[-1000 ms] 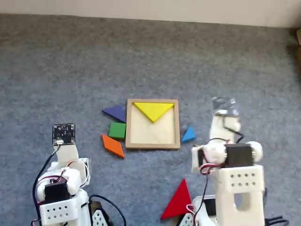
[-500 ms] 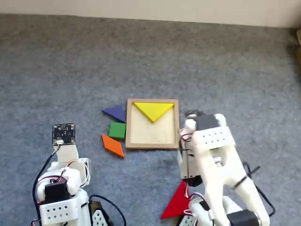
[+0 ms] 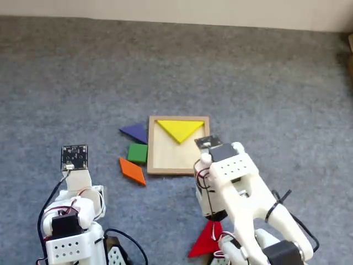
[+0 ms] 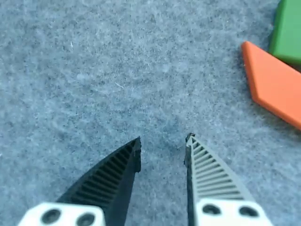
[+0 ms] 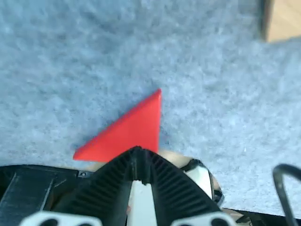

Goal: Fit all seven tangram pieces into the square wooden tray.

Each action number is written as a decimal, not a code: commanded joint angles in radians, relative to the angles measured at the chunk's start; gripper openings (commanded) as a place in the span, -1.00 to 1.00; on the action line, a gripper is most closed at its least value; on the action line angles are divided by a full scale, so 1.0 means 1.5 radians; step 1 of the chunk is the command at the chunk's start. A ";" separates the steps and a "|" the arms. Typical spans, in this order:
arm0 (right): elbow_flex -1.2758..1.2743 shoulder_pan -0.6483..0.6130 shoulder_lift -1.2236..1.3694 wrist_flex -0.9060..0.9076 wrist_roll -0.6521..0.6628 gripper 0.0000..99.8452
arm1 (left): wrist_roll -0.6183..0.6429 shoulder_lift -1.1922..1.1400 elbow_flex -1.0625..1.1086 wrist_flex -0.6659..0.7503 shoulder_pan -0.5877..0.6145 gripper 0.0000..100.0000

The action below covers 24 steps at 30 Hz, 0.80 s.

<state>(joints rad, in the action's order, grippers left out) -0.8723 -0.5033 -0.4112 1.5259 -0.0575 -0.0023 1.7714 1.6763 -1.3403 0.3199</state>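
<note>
The square wooden tray (image 3: 165, 160) holds a yellow triangle (image 3: 180, 130) along its far side. Left of the tray lie a purple triangle (image 3: 135, 132), a green square (image 3: 138, 152) and an orange parallelogram (image 3: 132, 170). A large red triangle (image 3: 205, 242) lies near the front edge, partly under the right arm (image 3: 231, 176). My right gripper (image 5: 140, 153) is shut and empty, just above the red triangle (image 5: 129, 129). My left gripper (image 4: 162, 141) stands open over bare carpet, with the orange parallelogram (image 4: 275, 92) and green square (image 4: 289, 30) off to one side.
Grey carpet covers the floor. The left arm (image 3: 71, 221) sits folded at the front left. The right arm's body leans over the tray's near right corner (image 5: 282, 19). Open carpet lies behind and to the right of the tray.
The right arm swung from the right of the tray leftward and folded down toward the front, now covering the small blue triangle. The left arm has not moved.
</note>
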 commanded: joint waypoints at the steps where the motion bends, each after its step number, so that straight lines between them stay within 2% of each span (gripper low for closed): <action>1: -0.003 -0.006 0.051 -0.044 0.007 -0.99 | -0.004 0.035 0.013 -0.008 0.006 -0.68; 8: -0.001 -0.003 0.192 -0.138 0.041 -0.99 | -0.004 0.035 0.013 -0.008 0.006 -0.68; 12: 0.001 -0.002 0.212 -0.220 0.042 -0.99 | -0.004 0.035 0.013 -0.008 0.006 -0.68; 19: -0.001 0.057 0.130 -0.360 0.040 -0.99 | -0.004 0.035 0.013 -0.008 0.006 -0.68; 24: -0.004 0.082 0.006 -0.359 0.040 -0.99 | -0.004 0.035 0.013 -0.008 0.006 -0.68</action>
<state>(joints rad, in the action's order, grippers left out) -0.8938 -0.4204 -0.2593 1.0395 -0.0038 -0.0023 1.7714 1.6763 -1.3403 0.3199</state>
